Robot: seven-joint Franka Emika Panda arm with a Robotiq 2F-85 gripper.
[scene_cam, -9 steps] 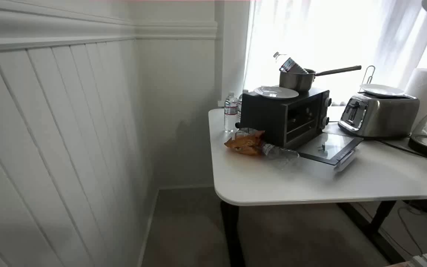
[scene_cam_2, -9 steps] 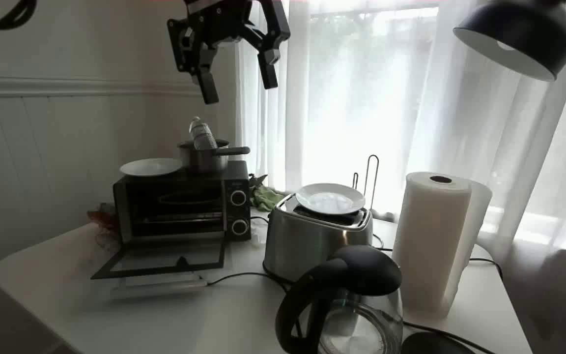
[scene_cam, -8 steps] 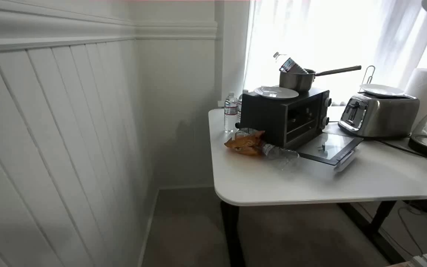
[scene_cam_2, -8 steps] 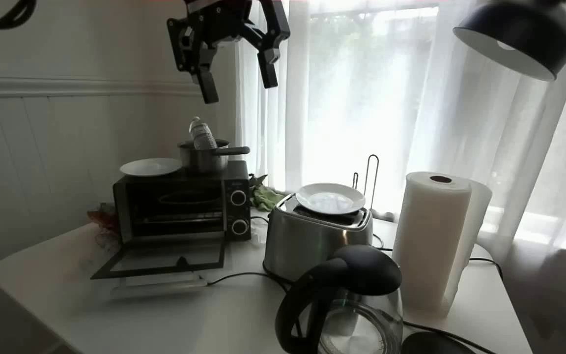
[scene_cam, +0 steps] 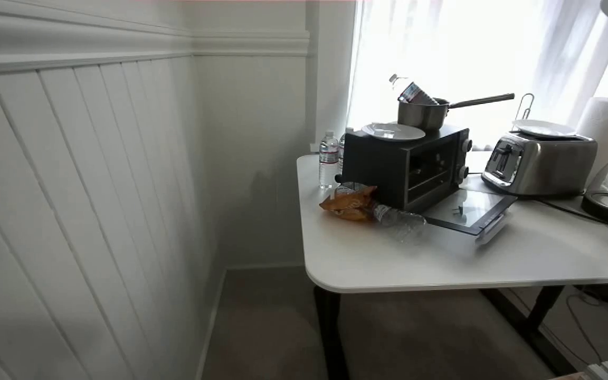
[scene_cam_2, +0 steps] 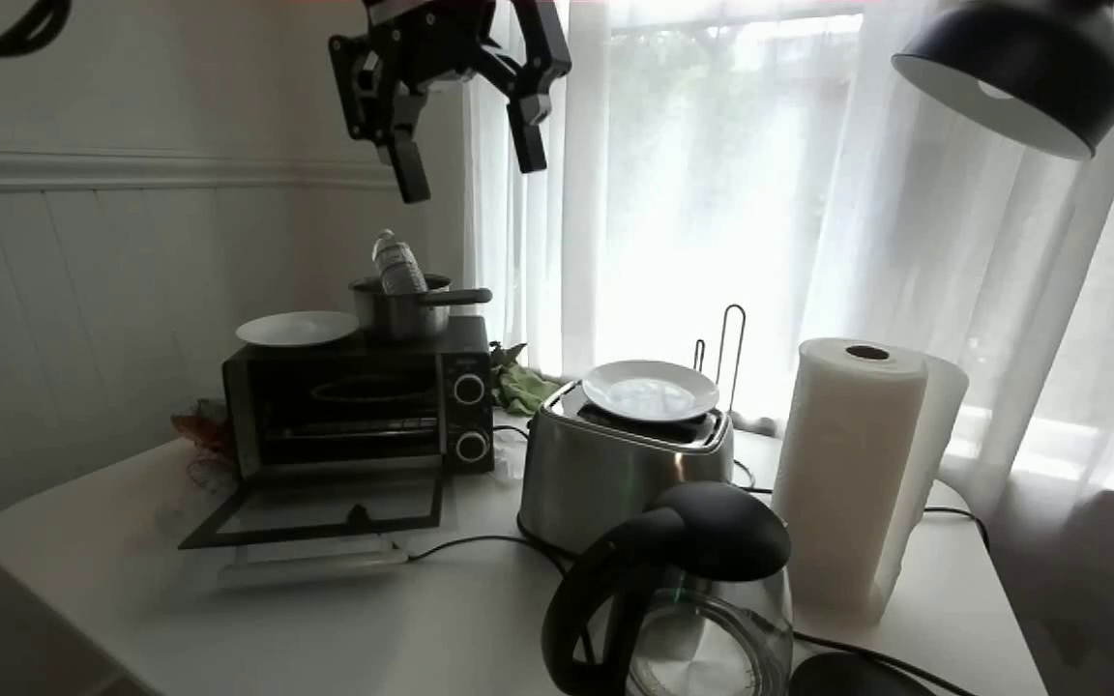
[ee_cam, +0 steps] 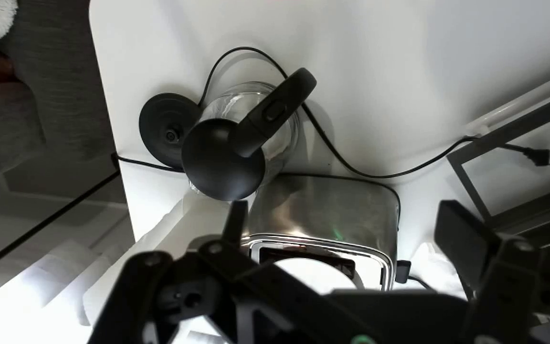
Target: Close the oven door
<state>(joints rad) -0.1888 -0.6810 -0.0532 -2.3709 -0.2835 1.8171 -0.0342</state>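
Observation:
The oven door (scene_cam_2: 325,505) is a dark-framed glass flap hanging open from the bottom front of the black toaster oven (scene_cam_2: 468,333). It slopes forward over the white table, with its bar handle (scene_cam_2: 315,559) at the outer edge. In an exterior view the door (scene_cam: 465,208) also lies lowered in front of the oven (scene_cam: 375,169). In the wrist view part of the door (ee_cam: 523,165) shows at the right edge. My gripper (scene_cam_2: 473,186) is open and empty, high above the oven and pot. Its spread fingers (ee_cam: 342,208) frame the toaster in the wrist view.
A pot (scene_cam_2: 402,311) with a bottle and a plate (scene_cam_2: 296,329) stand on the oven. A silver toaster (scene_cam_2: 615,464), a kettle (scene_cam_2: 683,590) and paper towels (scene_cam_2: 852,483) stand beside it. A lying bottle (scene_cam: 399,219) and orange bag (scene_cam: 349,205) are near the door's side. A lamp (scene_cam_2: 1021,77) hangs above.

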